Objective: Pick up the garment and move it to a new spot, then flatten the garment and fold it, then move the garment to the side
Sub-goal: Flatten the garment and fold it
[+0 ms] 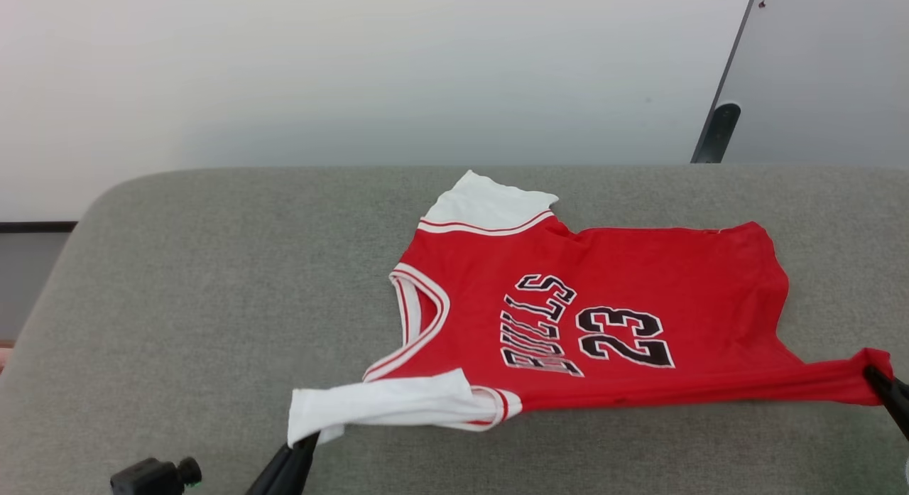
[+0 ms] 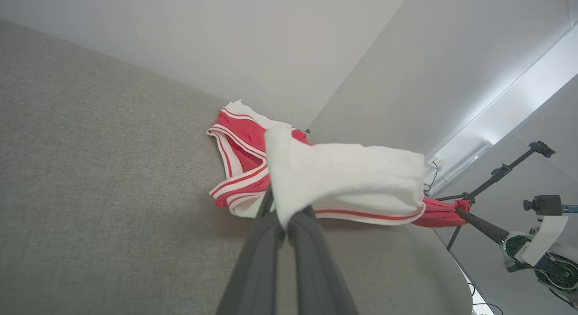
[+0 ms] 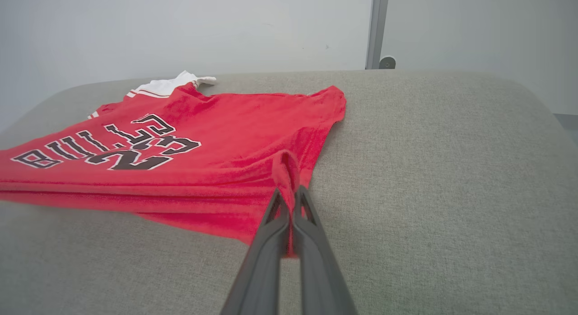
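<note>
The garment [image 1: 589, 282], a red jersey with white sleeves and black "BULLS 23" print, lies face up on the grey table [image 1: 177, 282], its near edge lifted and stretched between both grippers. My left gripper [image 1: 307, 442] is shut on the near white sleeve [image 2: 343, 175]; the sleeve drapes over the fingertips. At the right edge my right gripper [image 1: 872, 373] is shut on the red hem corner [image 3: 285, 170], pulled taut. The left wrist view shows the right gripper [image 2: 460, 210] holding that corner across the cloth. The far sleeve [image 1: 490, 205] lies flat.
The table's rounded far edge meets a pale wall. A dark bracket [image 1: 717, 131] stands behind the far right edge. A small black camera part [image 1: 153, 475] sits at the lower left. Tripods [image 2: 505, 170] stand off the table in the left wrist view.
</note>
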Tool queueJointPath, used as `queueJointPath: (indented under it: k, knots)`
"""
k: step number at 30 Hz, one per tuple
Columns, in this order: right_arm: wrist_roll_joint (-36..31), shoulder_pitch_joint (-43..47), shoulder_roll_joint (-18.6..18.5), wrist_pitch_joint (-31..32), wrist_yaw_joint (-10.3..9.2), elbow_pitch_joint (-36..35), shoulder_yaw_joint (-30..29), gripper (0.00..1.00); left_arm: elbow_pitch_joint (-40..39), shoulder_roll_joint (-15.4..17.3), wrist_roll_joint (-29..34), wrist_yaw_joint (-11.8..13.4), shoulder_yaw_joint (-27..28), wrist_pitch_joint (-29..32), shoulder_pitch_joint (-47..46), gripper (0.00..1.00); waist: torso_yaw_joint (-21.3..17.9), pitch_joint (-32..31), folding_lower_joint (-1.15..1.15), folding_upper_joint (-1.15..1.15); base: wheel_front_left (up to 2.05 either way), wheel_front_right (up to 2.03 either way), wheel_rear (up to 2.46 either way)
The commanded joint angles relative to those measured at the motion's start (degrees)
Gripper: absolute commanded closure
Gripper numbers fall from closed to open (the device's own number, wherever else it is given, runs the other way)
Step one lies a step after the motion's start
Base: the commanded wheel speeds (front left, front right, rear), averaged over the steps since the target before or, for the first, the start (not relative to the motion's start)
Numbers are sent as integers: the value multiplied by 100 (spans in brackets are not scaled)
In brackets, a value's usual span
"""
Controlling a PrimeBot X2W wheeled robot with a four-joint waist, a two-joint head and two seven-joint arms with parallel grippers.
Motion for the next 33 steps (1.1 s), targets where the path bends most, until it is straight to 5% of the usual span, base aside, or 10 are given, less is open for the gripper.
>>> queueJointPath:
  k: [1, 6, 12, 23, 33]
  knots:
    - [-12, 89, -65, -2, -12, 11, -91, 100, -63, 65, 52, 86, 54, -16, 78, 100, -30, 43, 0, 0, 0, 0, 0]
    - [-125, 332, -17, 38, -12, -126, -424, 100, -377, 218, 156, 274, 26, 138, 101, 100, -70, 207, 0, 0, 0, 0, 0]
    - [-380, -23, 264, 396, -11, -5, -684, 100, -34, 104, 157, 59, -192, 567, -620, 100, -98, 441, 0, 0, 0, 0, 0]
    - [-1042, -1042, 982, 1132, -11, 874, -862, 100, 1832, -385, -86, -365, -647, 1471, -2653, 100, -68, 846, 0, 0, 0, 0, 0]
    - [-1408, -1395, 1380, 1175, -10, 1527, -850, 100, 3174, -763, -340, -414, -1258, 1388, -3597, 100, -137, 1079, 0, 0, 0, 0, 0]
